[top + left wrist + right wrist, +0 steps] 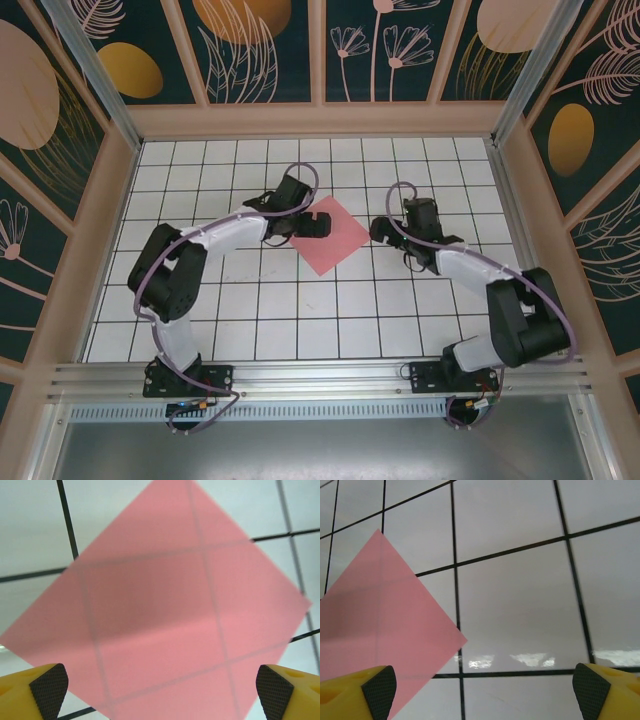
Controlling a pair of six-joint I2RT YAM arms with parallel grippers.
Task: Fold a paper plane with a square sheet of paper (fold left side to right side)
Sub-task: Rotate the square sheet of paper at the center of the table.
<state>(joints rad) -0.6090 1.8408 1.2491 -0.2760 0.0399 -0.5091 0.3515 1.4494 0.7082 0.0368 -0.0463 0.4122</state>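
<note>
**Pink sheet lies flat between 2 open grippers**

The square sheet of paper [335, 238] is laid flat on the white tiled table [300, 320], about midway between the left and right edges and somewhat nearer the far edge than the near one. It is turned like a diamond, with 1 corner aimed at the far edge and the opposite corner at the near edge. No fold is seen in it. In the left wrist view the sheet [190, 610] is thin enough that the black grid lines [70, 530] of the table are seen through it.

The left gripper [305, 222] is held at the sheet's left corner, over its edge. Its jaws are spread wide [160, 685], and the 2 yellow fingers with black pads [47, 682] are seen at either side, with the paper lying beyond them and nothing clamped.

The right gripper [385, 232] is held just beside the sheet's right corner, over bare tiles. Its jaws are also spread wide [480, 690], with nothing gripped; the sheet [380, 615] is seen at the left of that view, its right corner ending on a grid line.
</note>
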